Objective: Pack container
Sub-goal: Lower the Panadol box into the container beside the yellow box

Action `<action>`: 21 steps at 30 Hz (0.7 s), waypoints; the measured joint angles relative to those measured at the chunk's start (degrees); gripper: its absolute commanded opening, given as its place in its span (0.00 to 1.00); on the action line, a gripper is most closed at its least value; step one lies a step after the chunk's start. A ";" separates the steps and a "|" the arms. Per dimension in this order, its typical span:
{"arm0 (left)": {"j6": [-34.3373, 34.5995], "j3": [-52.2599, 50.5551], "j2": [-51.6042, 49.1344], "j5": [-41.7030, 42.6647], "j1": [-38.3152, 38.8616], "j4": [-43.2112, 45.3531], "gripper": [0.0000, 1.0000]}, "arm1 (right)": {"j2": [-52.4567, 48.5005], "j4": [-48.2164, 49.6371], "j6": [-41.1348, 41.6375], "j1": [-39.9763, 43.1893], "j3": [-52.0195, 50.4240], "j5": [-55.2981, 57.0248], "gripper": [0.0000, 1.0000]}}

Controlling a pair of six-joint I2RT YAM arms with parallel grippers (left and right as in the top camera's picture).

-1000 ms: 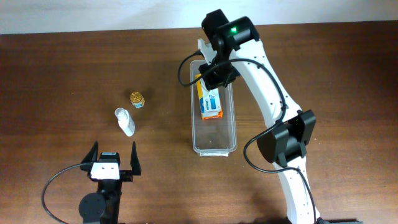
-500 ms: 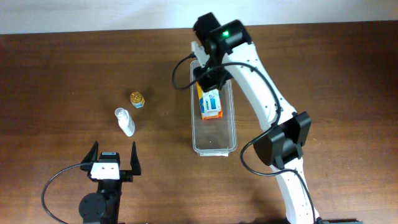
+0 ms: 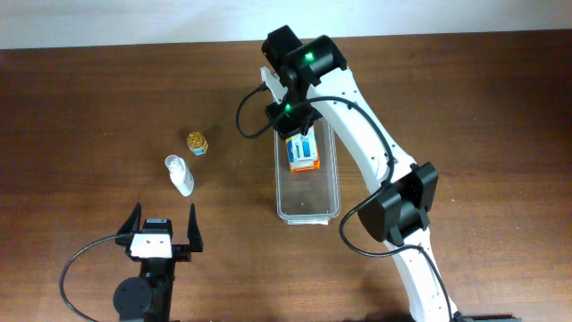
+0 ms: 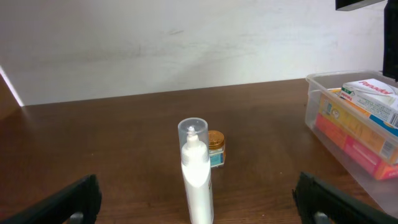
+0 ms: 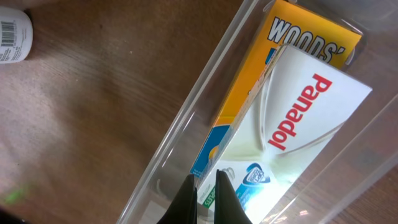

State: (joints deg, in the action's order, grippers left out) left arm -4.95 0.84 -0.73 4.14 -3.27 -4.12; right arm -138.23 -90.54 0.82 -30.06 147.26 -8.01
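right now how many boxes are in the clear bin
2. A yellow Woods' box and a white Panadol box against it, both at the container's far end. More may be hidden beneath.

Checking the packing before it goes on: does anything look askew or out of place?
The white Panadol box looks tilted on the orange box in the container, not flat. The white bottle stands upright on the table, outside it, near a small jar. Nothing spilled.
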 measured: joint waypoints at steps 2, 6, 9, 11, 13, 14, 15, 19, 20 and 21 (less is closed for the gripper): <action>0.00 0.00 0.00 0.02 0.00 0.00 0.99 | -0.28 0.22 -0.04 0.00 0.00 0.00 0.04; 0.00 0.00 0.00 0.00 0.00 0.00 0.99 | -1.42 1.03 0.02 0.00 0.00 0.00 0.04; 0.00 0.00 0.00 0.02 0.00 0.00 0.99 | -2.21 1.88 -0.02 0.00 -0.11 0.00 0.04; -0.02 0.00 0.00 0.00 0.00 0.00 1.00 | -2.51 2.47 0.00 0.00 -0.22 0.00 0.04; 0.00 0.00 0.00 0.00 0.02 0.00 0.99 | -2.56 2.64 0.02 0.00 -0.44 0.00 0.04; 0.00 0.00 0.00 0.00 0.00 0.00 0.99 | -2.56 2.73 0.00 0.00 -0.55 0.00 0.04; -0.02 0.00 0.00 0.00 0.00 0.00 0.99 | -2.56 2.91 -0.02 0.00 -0.72 0.00 0.04; 0.00 0.00 0.00 0.00 0.02 0.00 0.99 | -2.56 3.72 -0.02 0.00 -2.08 -0.02 0.04; 0.00 0.00 0.00 0.00 0.00 0.00 0.99 | -2.58 3.87 -0.02 0.00 -2.45 0.00 0.04; 0.00 0.00 0.00 0.02 0.00 0.00 0.99 | -2.58 4.02 -0.02 0.00 -2.78 0.00 0.04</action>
State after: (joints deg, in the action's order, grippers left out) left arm -4.95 0.84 -0.73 4.16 -3.27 -4.12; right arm -140.81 -86.52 0.80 -30.06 144.49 -8.01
